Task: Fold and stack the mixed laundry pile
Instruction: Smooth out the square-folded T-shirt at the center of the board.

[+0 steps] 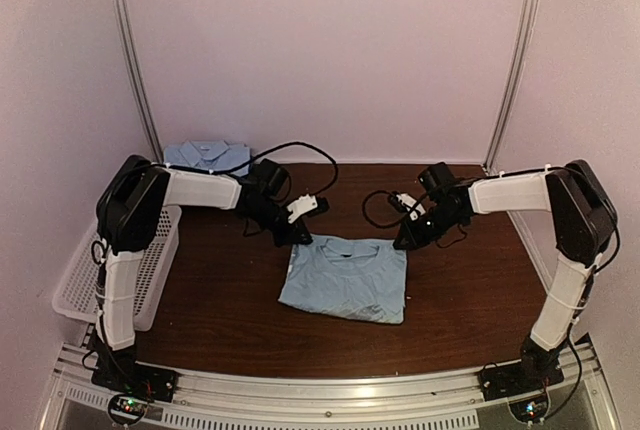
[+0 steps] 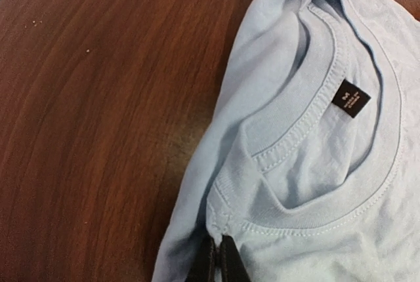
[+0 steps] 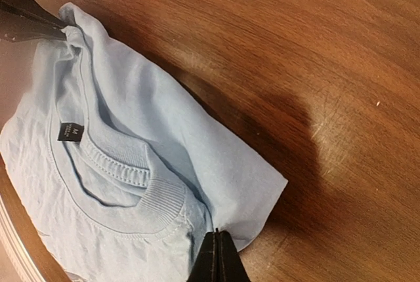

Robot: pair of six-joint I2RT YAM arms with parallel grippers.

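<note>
Pinching the collar-end corners of the plain shirt (image 1: 345, 280), part-folded at mid-table (image 1: 220, 290), the 2 tools, left gripper (image 2: 216, 262) and right gripper (image 3: 218, 256), are clamped on cloth. Step: probably pulling the shirt back and straightening it. Next: draw both corners evenly away from the near hem.

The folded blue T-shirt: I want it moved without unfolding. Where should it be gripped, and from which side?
Pinch both collar-end corners from the far side, as the left gripper and right gripper do: the T-shirt lies flat, with folded layers meeting there.
</note>
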